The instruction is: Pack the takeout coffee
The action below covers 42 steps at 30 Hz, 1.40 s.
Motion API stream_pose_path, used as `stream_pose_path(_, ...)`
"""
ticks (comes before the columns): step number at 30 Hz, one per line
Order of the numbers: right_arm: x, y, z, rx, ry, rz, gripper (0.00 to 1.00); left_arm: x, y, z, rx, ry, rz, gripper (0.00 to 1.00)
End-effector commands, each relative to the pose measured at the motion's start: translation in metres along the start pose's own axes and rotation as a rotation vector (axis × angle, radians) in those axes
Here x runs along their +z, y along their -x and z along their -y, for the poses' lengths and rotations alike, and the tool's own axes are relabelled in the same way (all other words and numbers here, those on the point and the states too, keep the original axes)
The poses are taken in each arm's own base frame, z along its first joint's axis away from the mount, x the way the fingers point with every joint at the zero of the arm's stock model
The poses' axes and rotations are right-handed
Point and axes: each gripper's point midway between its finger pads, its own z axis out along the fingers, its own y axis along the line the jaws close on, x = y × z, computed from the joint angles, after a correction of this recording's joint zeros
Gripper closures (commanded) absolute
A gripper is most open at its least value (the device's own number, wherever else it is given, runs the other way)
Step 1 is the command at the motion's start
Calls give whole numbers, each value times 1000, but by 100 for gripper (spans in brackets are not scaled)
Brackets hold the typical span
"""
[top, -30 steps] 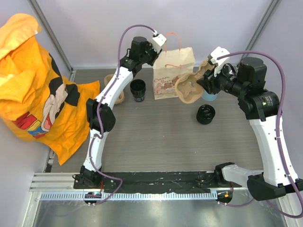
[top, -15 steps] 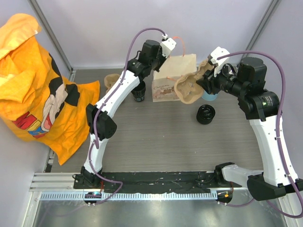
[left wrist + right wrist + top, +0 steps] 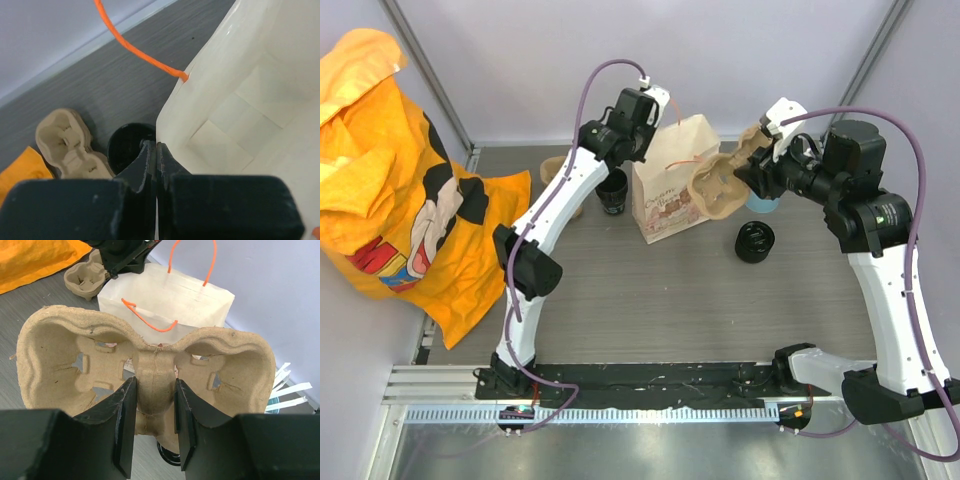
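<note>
The takeout coffee [image 3: 754, 242], a small black lidded cup, stands on the table right of the white paper bag [image 3: 670, 195]; only its edge [image 3: 167, 456] shows in the right wrist view. My left gripper [image 3: 642, 145] is shut on the bag's upper rim [image 3: 172, 115], with the thin paper edge pinched between its tips [image 3: 156, 149]. The bag leans, and its open inside [image 3: 250, 100] looks empty. My right gripper [image 3: 745, 170] holds a brown pulp cup carrier [image 3: 60, 355] by its centre post, in the air just right of the bag [image 3: 165, 300].
A second black cup [image 3: 612, 190] with an open top [image 3: 125, 150] stands left of the bag. Beside it lies another pulp carrier [image 3: 552, 168]. A light-blue cup of straws [image 3: 760, 205] stands behind my right gripper. An orange cloth [image 3: 390, 180] covers the left side.
My left gripper has closed on the bag's rim and drawn the bag left and nearer, so that it tilts. The right arm and its carrier have stayed still.
</note>
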Motion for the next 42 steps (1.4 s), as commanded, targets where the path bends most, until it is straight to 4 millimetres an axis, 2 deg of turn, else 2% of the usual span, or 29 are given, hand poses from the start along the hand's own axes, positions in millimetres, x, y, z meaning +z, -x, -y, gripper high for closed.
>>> stream_pose_path(1,-12,31,3,-24,-18,90,65,-53,16,2,-149,-61,34,99)
stream_pose_path(7,-15,37,2,-28,-17,105,65,-72,7,21,-207,-153,-12,94)
stream_pose_path(8,-15,38,3,-28,-20,109,65,-75,5,23,-211,-164,-25,88)
stream_pose_path(11,-15,39,3,-28,-18,109,65,-79,-7,30,-223,-192,-63,81)
stream_pose_path(17,-13,40,3,-24,-14,110,65,-89,-15,37,-260,-226,-91,84)
stream_pose_path(21,-11,40,3,-19,-9,111,65,-95,-7,38,-242,-250,-64,76)
stream_pose_path(22,-11,40,3,-20,-5,110,65,-97,0,36,-229,-250,-39,68)
stream_pose_path(24,-10,40,3,-19,-5,109,65,-96,6,30,-154,-243,0,59)
stream_pose_path(25,-10,40,3,-19,-5,109,65,-95,15,28,-140,-238,40,50)
stream_pose_path(26,-9,39,3,-17,-4,108,64,-95,16,26,-89,-243,56,46)
stream_pose_path(27,-10,40,3,-19,-3,109,65,-95,25,27,-76,-251,98,43)
stream_pose_path(28,-9,39,3,-19,-4,108,65,-92,22,29,-51,-265,99,38)
stream_pose_path(30,-9,39,3,-18,-7,105,65,-97,34,33,22,-312,170,36)
stream_pose_path(31,-9,38,4,-17,-8,105,65,-95,32,38,51,-335,177,34)
stream_pose_path(35,-8,38,4,-12,-4,103,64,-94,46,44,156,-413,266,25)
stream_pose_path(36,-7,38,3,-10,-2,102,65,-85,44,43,170,-433,263,25)
stream_pose_path(38,-7,37,4,-8,-4,99,65,-85,54,47,225,-496,310,23)
stream_pose_path(39,-8,37,3,-10,-5,101,64,-73,46,45,239,-528,286,23)
stream_pose_path(41,-8,35,3,-10,-7,97,65,-75,54,43,295,-585,330,23)
stream_pose_path(42,-9,35,3,-12,-10,96,64,-64,45,38,294,-605,302,23)
